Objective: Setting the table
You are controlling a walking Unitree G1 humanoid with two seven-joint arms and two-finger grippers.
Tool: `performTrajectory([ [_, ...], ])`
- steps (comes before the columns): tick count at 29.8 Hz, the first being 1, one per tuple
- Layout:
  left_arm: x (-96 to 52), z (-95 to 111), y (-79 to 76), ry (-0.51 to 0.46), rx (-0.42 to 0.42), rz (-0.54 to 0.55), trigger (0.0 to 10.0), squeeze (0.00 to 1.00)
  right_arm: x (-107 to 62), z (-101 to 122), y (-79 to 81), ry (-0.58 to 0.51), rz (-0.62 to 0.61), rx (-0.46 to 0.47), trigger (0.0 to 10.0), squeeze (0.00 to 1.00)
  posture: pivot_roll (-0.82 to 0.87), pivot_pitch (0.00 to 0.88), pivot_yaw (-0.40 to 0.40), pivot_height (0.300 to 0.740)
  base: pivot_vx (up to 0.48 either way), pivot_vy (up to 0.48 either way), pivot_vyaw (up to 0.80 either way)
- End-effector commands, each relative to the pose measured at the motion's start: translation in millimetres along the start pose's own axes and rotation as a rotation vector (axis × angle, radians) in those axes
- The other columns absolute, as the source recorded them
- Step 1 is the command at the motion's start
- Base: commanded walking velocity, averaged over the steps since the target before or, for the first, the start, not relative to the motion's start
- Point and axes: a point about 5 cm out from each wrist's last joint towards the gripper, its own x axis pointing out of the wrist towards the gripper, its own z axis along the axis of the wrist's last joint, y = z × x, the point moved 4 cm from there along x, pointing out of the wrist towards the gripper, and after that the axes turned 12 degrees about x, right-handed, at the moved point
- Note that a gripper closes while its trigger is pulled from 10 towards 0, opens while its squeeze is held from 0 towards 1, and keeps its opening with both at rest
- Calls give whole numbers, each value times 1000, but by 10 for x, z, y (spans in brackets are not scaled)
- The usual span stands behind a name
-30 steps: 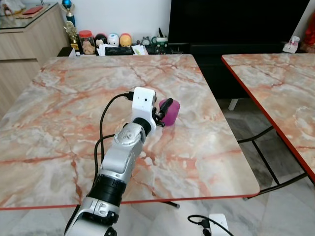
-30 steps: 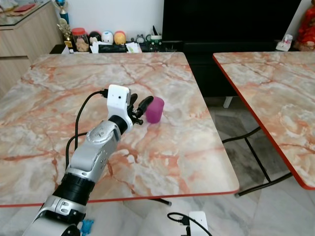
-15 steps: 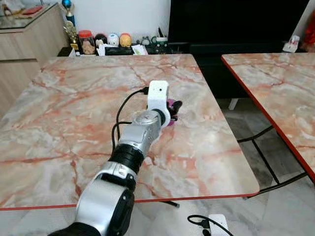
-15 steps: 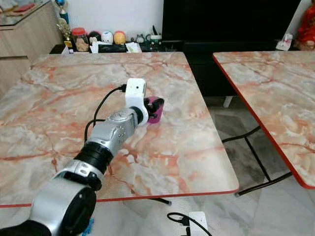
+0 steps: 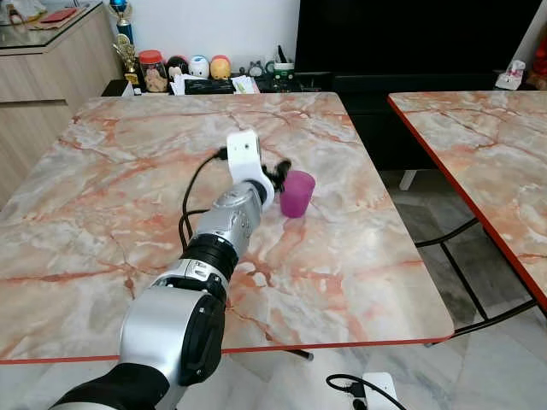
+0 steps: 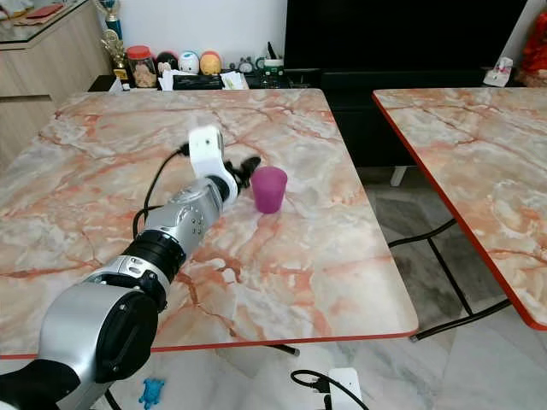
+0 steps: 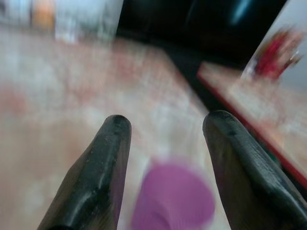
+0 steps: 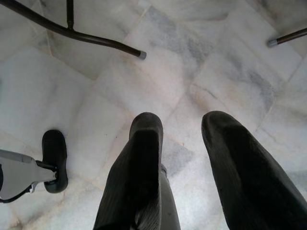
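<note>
Small purple plastic cup [image 5: 297,193] stands upright on the orange-veined marble table top with a red edge [image 5: 102,196], long axis vertical, open mouth up; it sits right of the table's centre, well in from every edge. Left gripper [image 5: 275,170] reaches out over the table on the silver left arm [image 5: 224,235], with a white camera block at the wrist and a black cable looping back along the arm. From the gripper, the cup lies at about 4 o'clock, just beside the fingertips; contact cannot be made out from the head views. In the left wrist view the two black fingers [image 7: 103,177] are spread apart with a wide gap, nothing between them, and the cup [image 7: 173,201] sits low between them and beyond the tips, not clasped. That view is heavily blurred; the cup's lower part is cut off by the frame edge. Second marble table [image 5: 479,145] at 3 o'clock, cut off by the frame. Row of small jars and figurines [image 5: 184,70] on a low shelf at 12 o'clock, too small to identify. Right gripper [image 8: 184,129] hangs over grey-veined white floor tiles [image 8: 144,81], fingers parted, holding nothing; a black table leg [image 8: 72,33] crosses nearby.
</note>
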Motion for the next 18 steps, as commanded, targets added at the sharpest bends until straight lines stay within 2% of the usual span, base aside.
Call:
performTrajectory([
  [1, -91, 33, 119, -90, 82, 11, 10000, 0, -13, -63, -46, 19, -11, 2, 10000, 0, 106, 0, -12, 736, 0, 0, 0],
  [3, -202, -6, 252, -132, 127, 40, 10000, 0, -15, -66, -53, 19, -12, 4, 10000, 0, 115, 0, -16, 736, 0, 0, 0],
  [4, -328, -41, 389, -168, 154, 75, 10000, 0, -16, -69, -54, 19, -11, 5, 10000, 0, 124, 0, -20, 736, 0, 0, 0],
  [5, -328, -41, 389, -168, 154, 75, 10000, 0, -16, -69, -54, 19, -11, 5, 10000, 0, 124, 0, -20, 736, 0, 0, 0],
  [6, -458, -54, 499, -207, 178, 105, 10000, 0, -17, -70, -50, 16, -8, 4, 10000, 0, 132, 0, -26, 736, 0, 0, 0],
  [8, -573, -46, 565, -243, 216, 125, 10000, 0, -19, -65, -52, 10, -7, 12, 10000, 0, 139, 0, -31, 736, 0, 0, 0],
  [9, -745, -31, 602, -280, 278, 130, 10000, 0, -18, -4, -69, -31, -4, 32, 10000, 0, 149, 0, -34, 736, 0, 0, 0],
  [10, -745, -31, 602, -280, 278, 130, 10000, 0, -18, -4, -69, -31, -4, 32, 10000, 0, 149, 0, -34, 736, 0, 0, 0],
  [11, -805, -23, 603, -293, 295, 129, 10000, 0, -18, 17, -78, -45, -4, 39, 10000, 0, 149, 0, -34, 736, 0, 0, 0],
  [12, -936, -6, 617, -311, 334, 131, 10000, 0, -30, 65, -164, -90, -22, 84, 10000, 0, 147, 0, -33, 736, 0, 0, 0],
  [15, -1084, 25, 676, -318, 351, 161, 10000, 0, -80, 167, -398, -196, -68, 130, 10000, 0, 116, 0, -21, 736, 0, 0, 0],
  [16, -1084, 25, 676, -318, 351, 161, 10000, 0, -80, 167, -398, -196, -68, 130, 10000, 0, 116, 0, -21, 736, 0, 0, 0],
  [17, -1099, 31, 699, -315, 355, 173, 10000, 0, -124, 226, -515, -262, -88, 153, 10000, 0, 98, 0, -17, 736, 0, 0, 0],
  [18, -1101, 31, 705, -314, 355, 175, 10000, 0, -137, 242, -548, -280, -96, 159, 10000, 0, 91, 0, -15, 736, 0, 0, 0],
])
